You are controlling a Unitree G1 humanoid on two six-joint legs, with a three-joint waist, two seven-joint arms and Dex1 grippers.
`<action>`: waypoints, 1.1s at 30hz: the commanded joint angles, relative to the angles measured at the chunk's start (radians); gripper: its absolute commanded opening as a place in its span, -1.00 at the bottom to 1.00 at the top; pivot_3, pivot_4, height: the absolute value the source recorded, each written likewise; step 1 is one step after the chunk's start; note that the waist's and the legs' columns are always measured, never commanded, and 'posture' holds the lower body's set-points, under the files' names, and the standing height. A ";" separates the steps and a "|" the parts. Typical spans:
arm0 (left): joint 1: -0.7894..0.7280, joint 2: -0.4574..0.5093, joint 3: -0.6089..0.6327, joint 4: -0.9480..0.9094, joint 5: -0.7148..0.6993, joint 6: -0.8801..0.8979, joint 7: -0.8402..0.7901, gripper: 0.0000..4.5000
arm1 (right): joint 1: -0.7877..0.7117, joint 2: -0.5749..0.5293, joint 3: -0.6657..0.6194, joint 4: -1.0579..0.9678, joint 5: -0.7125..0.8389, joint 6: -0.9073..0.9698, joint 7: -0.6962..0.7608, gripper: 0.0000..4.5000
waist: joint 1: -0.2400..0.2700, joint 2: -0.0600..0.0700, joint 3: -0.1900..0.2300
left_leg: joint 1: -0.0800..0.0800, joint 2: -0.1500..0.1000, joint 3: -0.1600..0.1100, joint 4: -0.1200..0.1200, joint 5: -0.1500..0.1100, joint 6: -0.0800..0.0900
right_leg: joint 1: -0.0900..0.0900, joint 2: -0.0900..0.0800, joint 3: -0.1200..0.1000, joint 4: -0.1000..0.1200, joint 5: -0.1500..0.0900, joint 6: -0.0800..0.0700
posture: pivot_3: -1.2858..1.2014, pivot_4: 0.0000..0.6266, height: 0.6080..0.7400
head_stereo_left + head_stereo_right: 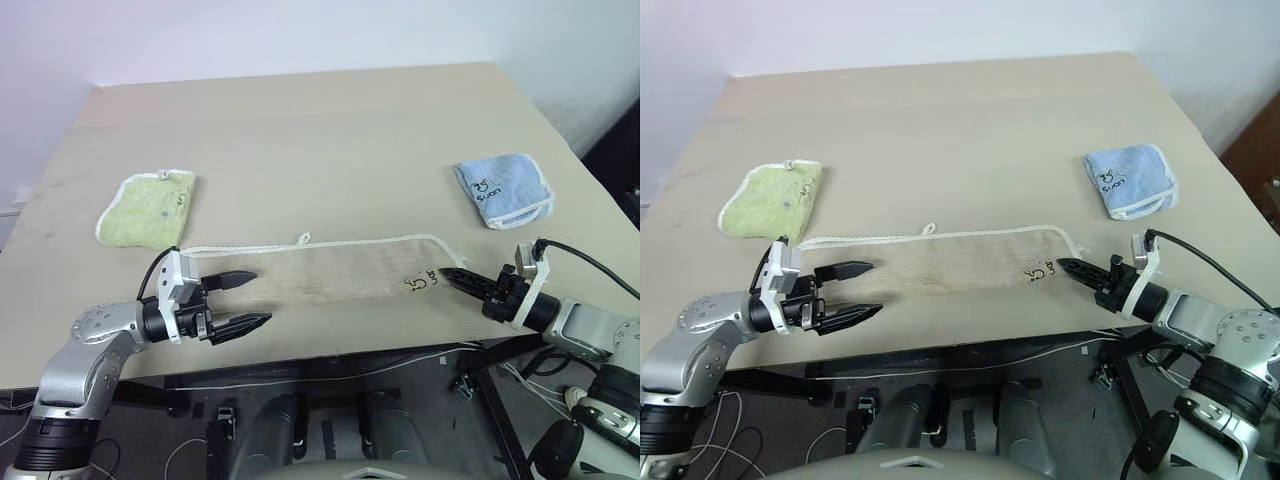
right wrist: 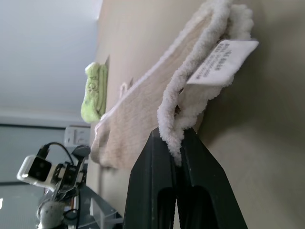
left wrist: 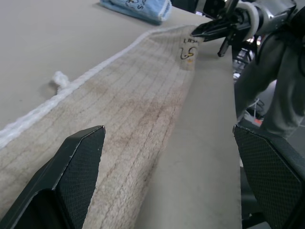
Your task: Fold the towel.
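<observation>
The towel is a long beige strip with white edging, lying flat along the table's front edge, its small white loop on the far side. My right gripper is shut on the towel's right end beside the black embroidered mark. In the right wrist view the two fingers pinch the white-edged hem, with a white label just beyond. My left gripper stands open at the towel's left end, one finger over the cloth and the other off its near edge.
A small light-green folded towel lies at the left and a small light-blue one at the right of the tan table. The table's front edge runs just below both grippers. Cables hang under it.
</observation>
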 commanded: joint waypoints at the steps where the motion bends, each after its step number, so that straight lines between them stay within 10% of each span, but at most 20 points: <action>1: -0.022 -0.001 0.004 0.004 0.001 -0.026 -0.011 1.00 | -0.013 -0.060 0.021 -0.076 0.097 0.006 0.010 -0.99 | 0.000 0.000 0.000 | 0.000 0.000 0.000 0.000 0.000 0.000 | 0.000 0.000 0.000 0.000 0.000 0.000 | 0.03 -0.52 1.00; 10: -0.075 0.010 0.006 0.111 0.029 -0.080 -0.059 1.00 | -0.103 -0.145 0.261 -0.330 0.115 -0.057 0.050 -0.99 | -0.003 0.000 0.000 | 0.000 0.000 0.000 0.000 0.001 0.002 | -0.001 0.000 0.000 0.000 0.000 0.000 | 0.03 -0.52 1.00; 33: -0.004 0.021 0.024 -0.194 -0.029 0.090 0.139 1.00 | -0.433 -0.153 1.035 -0.397 -0.416 -0.521 0.436 -0.99 | 0.001 -0.001 0.001 | -0.002 0.000 0.000 -0.001 0.000 0.000 | -0.002 0.000 0.000 -0.002 0.000 0.000 | 0.03 -0.52 1.00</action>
